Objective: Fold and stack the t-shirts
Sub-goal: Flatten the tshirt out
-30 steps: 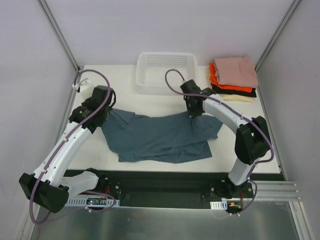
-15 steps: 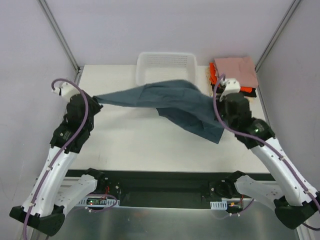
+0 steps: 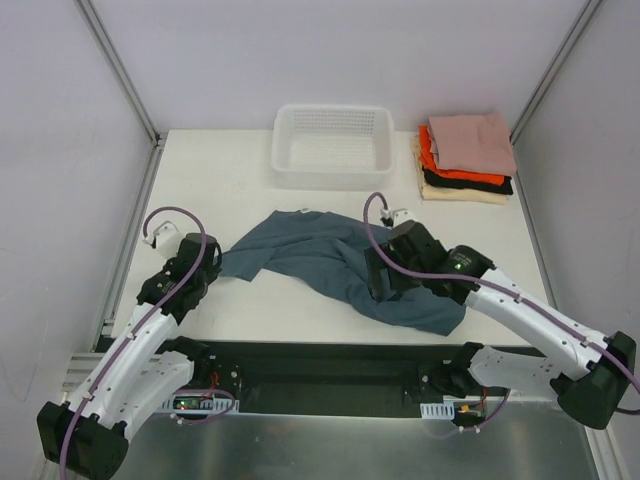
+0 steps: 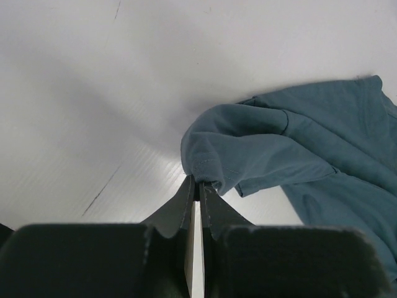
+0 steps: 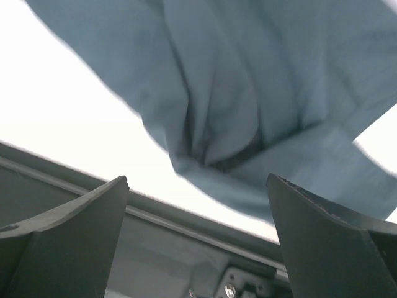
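**Task state, top and wrist views.** Four folded tees (pink uppermost, then orange-red, black, cream) form the stack (image 3: pixel 466 160) at the far right corner; this part is judged done. The slate blue-grey shirt (image 3: pixel 335 262) lies crumpled and unfolded mid-surface, so spreading, folding and stacking it remain. The left jaws are pinched shut on a hem fold at the shirt's left end. The right jaws stand wide apart above its right part, gripping nothing. The shirt's right corner lies near the near edge of the surface (image 3: pixel 240 190), leaving little margin there. Bare room lies to the left and between shirt and basket (image 3: pixel 330 176); basket and stack bound the far side.
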Tool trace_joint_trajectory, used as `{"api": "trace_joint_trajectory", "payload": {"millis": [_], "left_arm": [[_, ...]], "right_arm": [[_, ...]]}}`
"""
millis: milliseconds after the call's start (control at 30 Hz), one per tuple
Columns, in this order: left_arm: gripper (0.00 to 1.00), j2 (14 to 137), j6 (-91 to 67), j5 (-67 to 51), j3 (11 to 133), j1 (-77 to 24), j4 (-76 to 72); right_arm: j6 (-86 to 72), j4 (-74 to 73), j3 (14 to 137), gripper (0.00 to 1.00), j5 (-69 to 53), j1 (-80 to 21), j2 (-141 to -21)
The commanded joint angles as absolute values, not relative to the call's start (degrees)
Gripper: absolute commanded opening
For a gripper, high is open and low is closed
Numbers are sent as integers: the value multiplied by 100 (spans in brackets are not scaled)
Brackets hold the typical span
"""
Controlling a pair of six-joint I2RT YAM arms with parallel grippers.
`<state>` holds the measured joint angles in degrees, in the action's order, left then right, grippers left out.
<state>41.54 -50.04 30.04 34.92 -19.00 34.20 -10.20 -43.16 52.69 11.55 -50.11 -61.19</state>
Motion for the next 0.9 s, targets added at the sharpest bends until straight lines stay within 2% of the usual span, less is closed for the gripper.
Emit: {"api": "trace_joint_trajectory", "payload": {"millis": [0, 133, 400, 533, 767, 867], "left_arm": [[0, 4350, -5177, 3111, 3718, -1837, 3516], [0, 4500, -5107, 3120, 3832, -1837, 3524], [0, 4491, -5001, 3331, 3920, -1828, 3577], [0, 4491, -4992, 3375, 3999, -1828, 3586], [0, 4526, -4966, 3436, 4069, -1819, 3586], [0, 4579, -4992, 3463, 4069, -1819, 3577]], "right_arm": [[-791, -4246, 5888, 97, 996, -4352, -6318], [-695, -3780, 6230, 97, 203, -3850, -6828], [-588, -4148, 6636, 99, 325, -3841, -8366], [-931, -4210, 6320, 93, -199, -3858, -8666], [-915, -3736, 5511, 86, -2148, -4754, -8736], [-687, -3639, 5519, 86, -2478, -5430, -8631]]}}
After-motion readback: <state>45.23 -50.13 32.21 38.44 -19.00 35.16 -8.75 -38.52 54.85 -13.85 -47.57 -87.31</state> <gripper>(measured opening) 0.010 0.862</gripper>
